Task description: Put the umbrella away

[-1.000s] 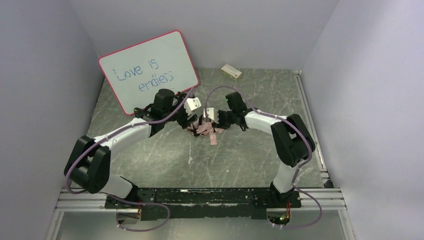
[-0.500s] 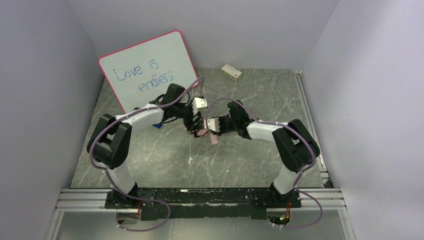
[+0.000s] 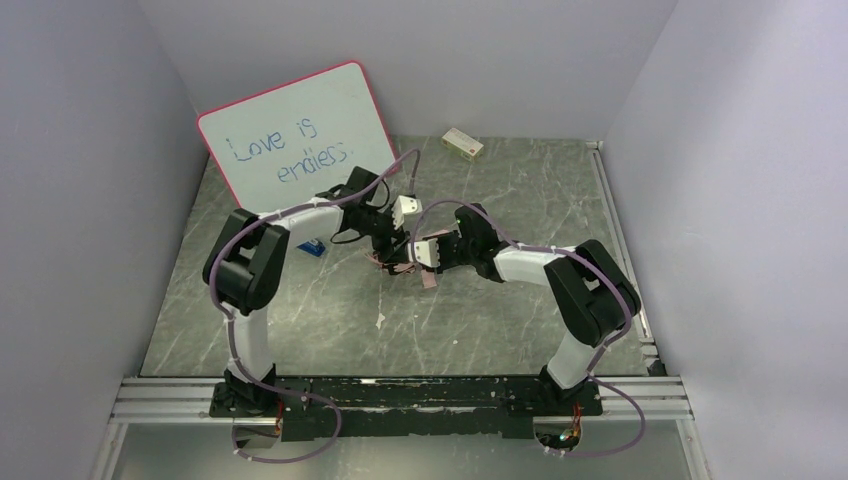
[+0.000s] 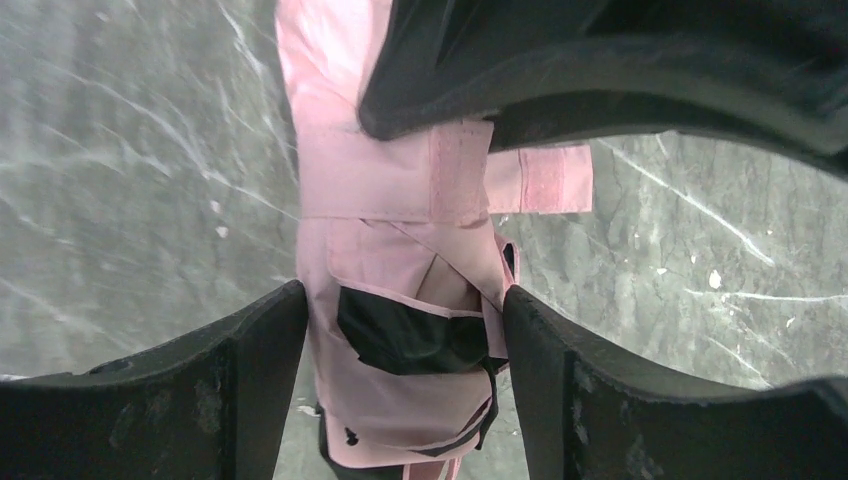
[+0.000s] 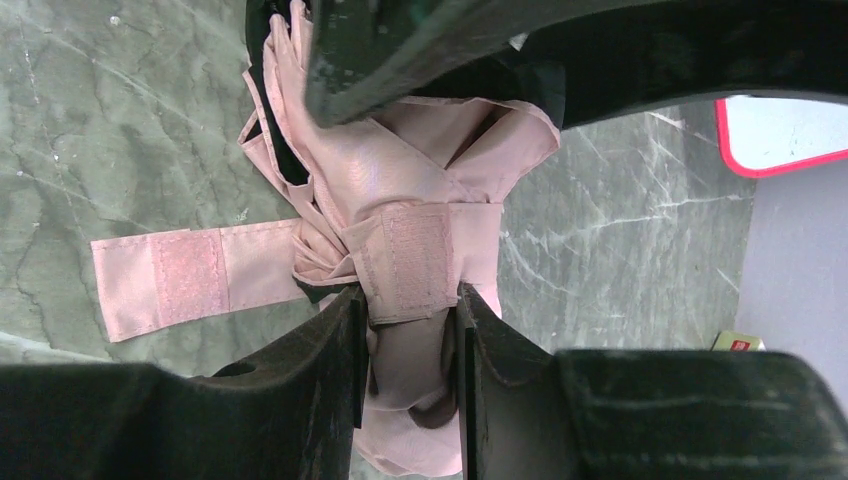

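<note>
Seeing the umbrella (image 3: 405, 264) collapsed into a pink bundle on the table (image 3: 480, 320), mid-workspace, between both wrists and near the whiteboard (image 3: 300, 140). Right gripper (image 5: 408, 300) pinches the bundle right where the strap (image 5: 180, 280) wraps around it; the strap's free end lies flat on the surface. Left gripper (image 4: 403, 310) is spread wide, straddling the bundle from the other side; we can't tell whether its fingers touch fabric. Black lining shows between the pink folds.
</note>
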You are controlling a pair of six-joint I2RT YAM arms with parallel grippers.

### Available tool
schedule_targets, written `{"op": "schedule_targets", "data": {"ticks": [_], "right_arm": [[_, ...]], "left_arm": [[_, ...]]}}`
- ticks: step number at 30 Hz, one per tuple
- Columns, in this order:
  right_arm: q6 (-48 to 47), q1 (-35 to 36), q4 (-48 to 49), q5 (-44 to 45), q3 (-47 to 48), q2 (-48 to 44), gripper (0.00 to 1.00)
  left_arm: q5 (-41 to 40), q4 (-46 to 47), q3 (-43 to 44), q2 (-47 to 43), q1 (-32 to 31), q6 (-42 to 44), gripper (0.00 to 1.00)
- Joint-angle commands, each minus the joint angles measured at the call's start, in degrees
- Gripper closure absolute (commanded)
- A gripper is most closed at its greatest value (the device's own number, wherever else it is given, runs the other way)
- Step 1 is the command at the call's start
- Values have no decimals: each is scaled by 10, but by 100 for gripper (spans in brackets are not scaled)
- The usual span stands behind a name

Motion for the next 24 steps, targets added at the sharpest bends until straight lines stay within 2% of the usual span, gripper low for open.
{"op": "schedule_targets", "data": {"ticks": [1,18,24], "right_arm": [[-9,0,-57,53,-27,24,75],[-14,7,-37,54,-39,18,75],[-14,8,-27,52,-45,14,75]], "left_arm": [[15,-37,17,25,4,7,25],[8,-53,55,87,-5,-40,32],[-27,-53,60,96,-12,-52,44]]}}
